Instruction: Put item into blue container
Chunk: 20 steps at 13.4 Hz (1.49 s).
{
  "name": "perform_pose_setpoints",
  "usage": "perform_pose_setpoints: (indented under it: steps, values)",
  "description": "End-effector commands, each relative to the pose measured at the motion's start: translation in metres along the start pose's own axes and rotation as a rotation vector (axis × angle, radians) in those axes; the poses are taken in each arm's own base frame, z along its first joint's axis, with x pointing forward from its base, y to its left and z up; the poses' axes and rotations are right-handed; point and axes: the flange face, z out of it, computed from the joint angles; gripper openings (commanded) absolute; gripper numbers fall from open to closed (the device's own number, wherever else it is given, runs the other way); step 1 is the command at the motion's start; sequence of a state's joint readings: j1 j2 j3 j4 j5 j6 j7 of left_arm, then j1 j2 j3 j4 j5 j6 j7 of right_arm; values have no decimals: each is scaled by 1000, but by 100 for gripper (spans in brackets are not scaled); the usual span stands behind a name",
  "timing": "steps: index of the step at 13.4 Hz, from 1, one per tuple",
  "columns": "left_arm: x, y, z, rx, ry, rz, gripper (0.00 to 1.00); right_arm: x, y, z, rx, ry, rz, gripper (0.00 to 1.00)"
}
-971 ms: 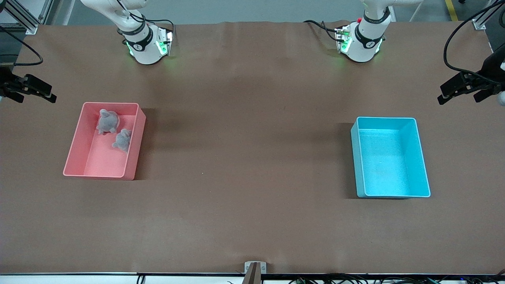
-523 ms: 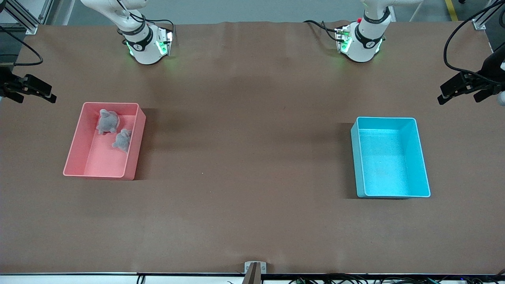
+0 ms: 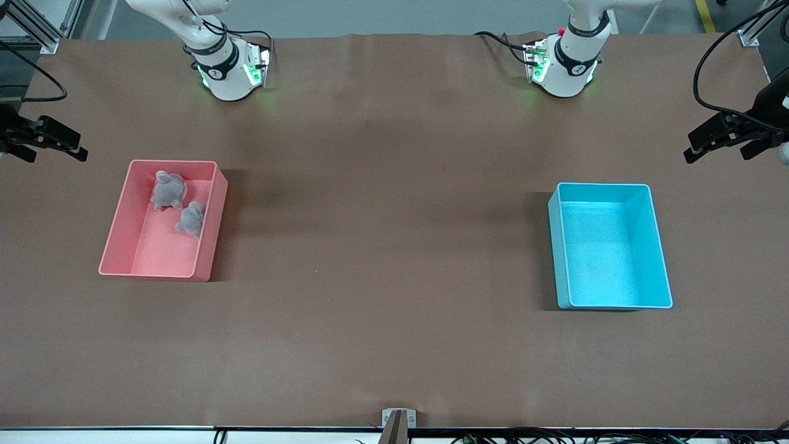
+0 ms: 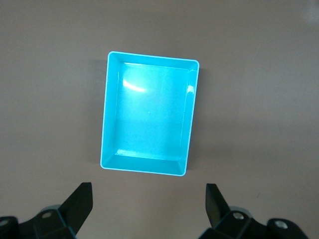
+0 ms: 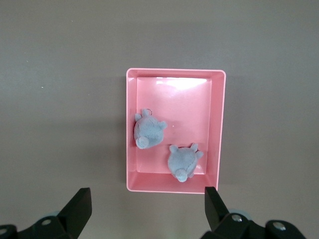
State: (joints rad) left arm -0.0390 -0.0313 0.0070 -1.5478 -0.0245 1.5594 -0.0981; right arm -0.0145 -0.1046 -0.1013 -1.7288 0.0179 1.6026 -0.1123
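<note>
The blue container [image 3: 607, 253], a light cyan bin with tall walls, stands toward the left arm's end of the table with nothing in it. It also shows from above in the left wrist view [image 4: 149, 114]. Two grey plush toys [image 3: 166, 190] [image 3: 192, 219] lie in the pink bin [image 3: 123, 240]; the right wrist view shows the toys [image 5: 148, 132] [image 5: 183, 162] too. My left gripper [image 4: 148, 188] hangs open, high over the table just beside the blue container. My right gripper [image 5: 147, 191] hangs open, high over the table just beside the pink bin [image 5: 214, 124]. Neither holds anything.
The two arm bases [image 3: 229, 71] [image 3: 564, 68] stand along the table edge farthest from the front camera. My black grippers [image 3: 46, 139] [image 3: 727, 135] reach in at both ends of the table. A small bracket [image 3: 399, 419] sits on the nearest edge.
</note>
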Motion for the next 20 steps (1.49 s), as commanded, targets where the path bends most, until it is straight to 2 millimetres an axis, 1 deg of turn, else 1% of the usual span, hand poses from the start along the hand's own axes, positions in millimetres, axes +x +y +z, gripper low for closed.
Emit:
perform_pose_setpoints:
  steps: [1, 8, 12, 13, 14, 15, 16, 19, 20]
  values:
    - [0, -1, -5, -22, -8, 3, 100, -8, 0, -1, 4, -4, -11, 100]
    - [0, -1, -5, -22, -8, 3, 100, -9, -2, 1, 7, -26, -13, 100]
    - [0, -1, -5, -22, -8, 3, 100, -7, -1, -8, 6, -10, 1, 100]
    - [0, -1, -5, -22, -8, 3, 100, -4, 0, -3, 6, -18, 2, 100]
    - [0, -1, -5, -22, -8, 3, 100, 4, 1, 9, 7, -36, 5, 100]
    - [0, -1, -5, -22, -8, 3, 100, 13, 3, 26, 9, -68, 0, 100]
    - [0, 0, -6, -22, -7, 3, 100, 21, 4, 36, 7, -70, -2, 100]
    - [0, 0, -6, -22, -7, 3, 100, 50, 8, 83, -15, -103, -5, 100]
    - [0, 0, -6, -22, -7, 3, 100, 58, 10, 95, -12, -119, -1, 100]
